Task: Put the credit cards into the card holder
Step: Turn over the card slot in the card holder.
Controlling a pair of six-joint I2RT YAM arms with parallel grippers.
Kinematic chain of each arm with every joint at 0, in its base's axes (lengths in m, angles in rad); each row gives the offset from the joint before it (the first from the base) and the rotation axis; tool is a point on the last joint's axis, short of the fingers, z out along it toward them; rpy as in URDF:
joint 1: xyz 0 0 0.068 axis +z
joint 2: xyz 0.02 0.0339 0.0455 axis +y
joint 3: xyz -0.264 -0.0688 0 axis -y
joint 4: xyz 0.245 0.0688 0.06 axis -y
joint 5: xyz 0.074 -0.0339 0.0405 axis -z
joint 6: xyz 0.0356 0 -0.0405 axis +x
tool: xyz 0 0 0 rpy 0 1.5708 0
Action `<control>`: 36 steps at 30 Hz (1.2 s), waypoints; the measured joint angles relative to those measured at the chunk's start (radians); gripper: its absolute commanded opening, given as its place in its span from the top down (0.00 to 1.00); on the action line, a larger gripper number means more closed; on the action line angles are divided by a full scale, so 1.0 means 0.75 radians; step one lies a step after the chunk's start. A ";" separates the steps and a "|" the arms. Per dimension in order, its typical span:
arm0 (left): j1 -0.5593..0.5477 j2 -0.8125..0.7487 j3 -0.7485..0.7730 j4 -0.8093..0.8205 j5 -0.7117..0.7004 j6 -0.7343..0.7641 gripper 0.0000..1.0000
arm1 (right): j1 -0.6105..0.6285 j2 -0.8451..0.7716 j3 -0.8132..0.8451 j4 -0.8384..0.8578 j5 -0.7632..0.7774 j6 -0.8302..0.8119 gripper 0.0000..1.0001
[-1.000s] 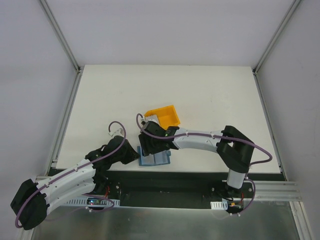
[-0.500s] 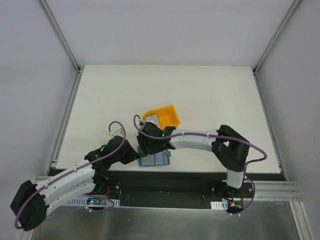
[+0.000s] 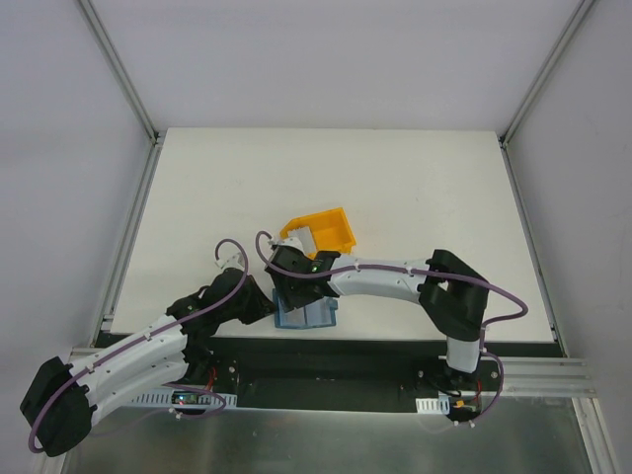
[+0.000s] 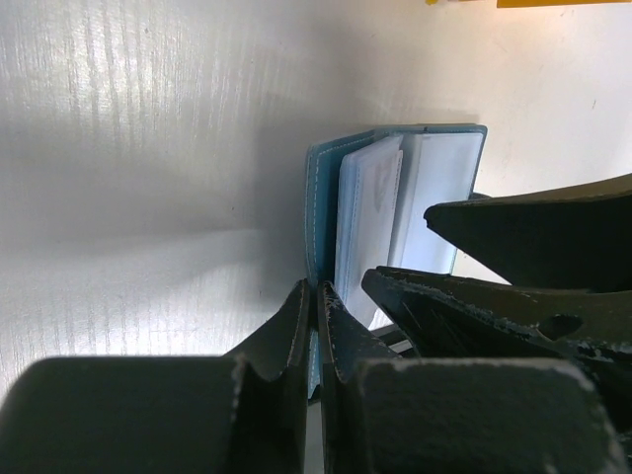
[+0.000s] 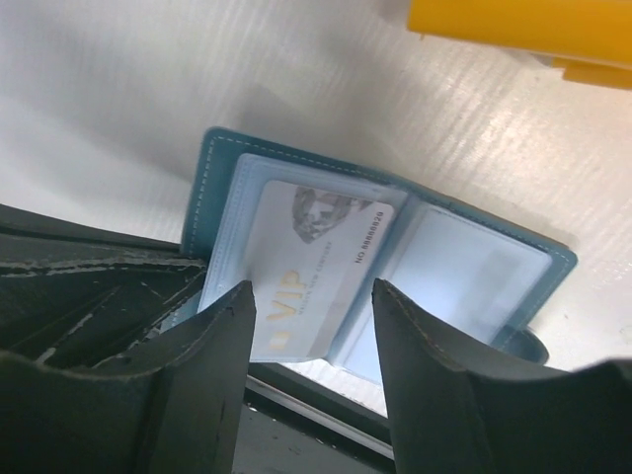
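Edgewise pinching is advised for the stiff, slick credit card (image 5: 314,247) below the parted right gripper (image 5: 311,291); the card holder (image 4: 318,178) is clamped by the left gripper (image 4: 314,296).

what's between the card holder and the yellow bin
Only bare white table between the card holder and the yellow bin, as the right wrist view shows.

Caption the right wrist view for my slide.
Right hand open above the spread teal card holder, a VIP credit card lying on one half, yellow bin beyond.
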 measured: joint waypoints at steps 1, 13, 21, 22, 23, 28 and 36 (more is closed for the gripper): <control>0.000 0.000 0.001 0.000 0.000 0.000 1.00 | 0.004 0.000 0.004 -0.016 0.015 -0.003 0.46; 0.000 -0.017 0.001 -0.003 0.001 0.002 1.00 | 0.006 -0.019 -0.036 0.081 -0.023 0.007 0.41; 0.000 -0.055 0.001 -0.035 -0.001 0.005 1.00 | 0.005 -0.023 -0.048 0.107 -0.043 0.026 0.44; 0.000 -0.058 0.001 -0.036 -0.001 0.005 1.00 | 0.005 -0.023 -0.048 0.107 -0.043 0.028 0.45; 0.000 -0.061 0.001 -0.037 -0.001 0.005 1.00 | 0.005 -0.023 -0.048 0.107 -0.043 0.030 0.45; 0.000 -0.073 0.001 -0.037 -0.001 0.007 1.00 | 0.005 -0.023 -0.048 0.086 -0.028 0.029 0.47; 0.000 -0.078 0.001 -0.030 0.000 0.008 1.00 | 0.010 -0.023 -0.046 0.001 0.039 0.024 0.49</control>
